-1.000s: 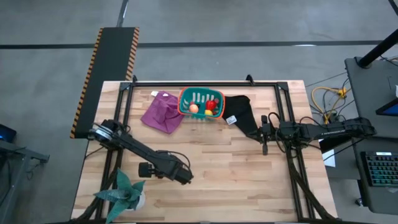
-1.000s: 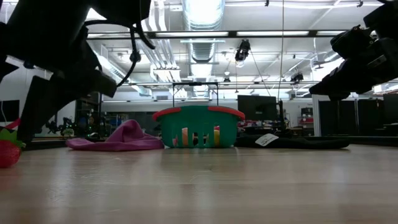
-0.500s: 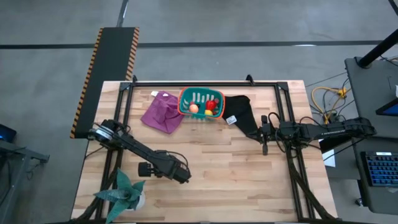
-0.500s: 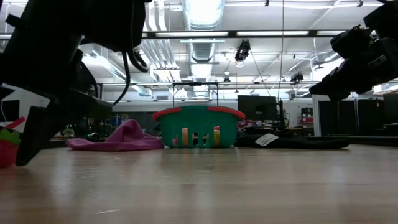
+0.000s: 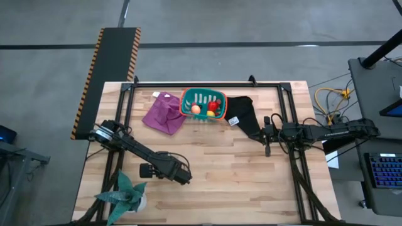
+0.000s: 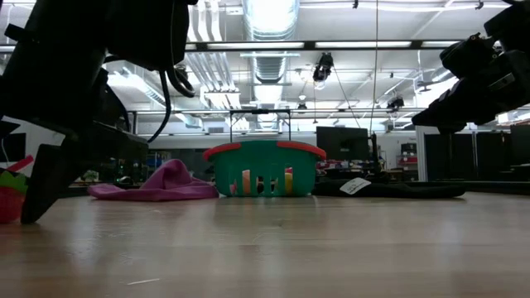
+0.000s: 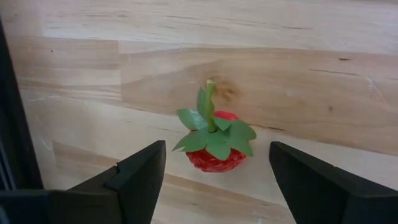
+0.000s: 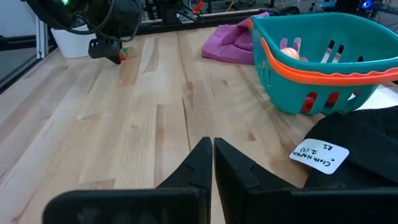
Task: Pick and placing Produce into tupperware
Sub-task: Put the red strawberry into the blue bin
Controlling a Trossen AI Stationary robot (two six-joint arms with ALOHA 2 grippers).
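Strawberry, red with a green leafy cap and upright stem, lies on the bare table at about seven o'clock of the high view, well apart from the tupperware up at twelve, which already carries an orange ball and red pieces. The left gripper sits low over it, fingers spread wide, one on each side of the berry and touching nothing.

The berry is round and light. If the fingers close while off centre, I judge one pad would reach it first and roll it away across the smooth wood. Closing too high would catch only the soft leaves or stem, and the berry could drop on the long carry to twelve o'clock. A purple cloth lies just at nine o'clock of the tupperware, so a low approach might snag it.

The right gripper waits at three o'clock beside a black cloth, fingers pressed together and empty.
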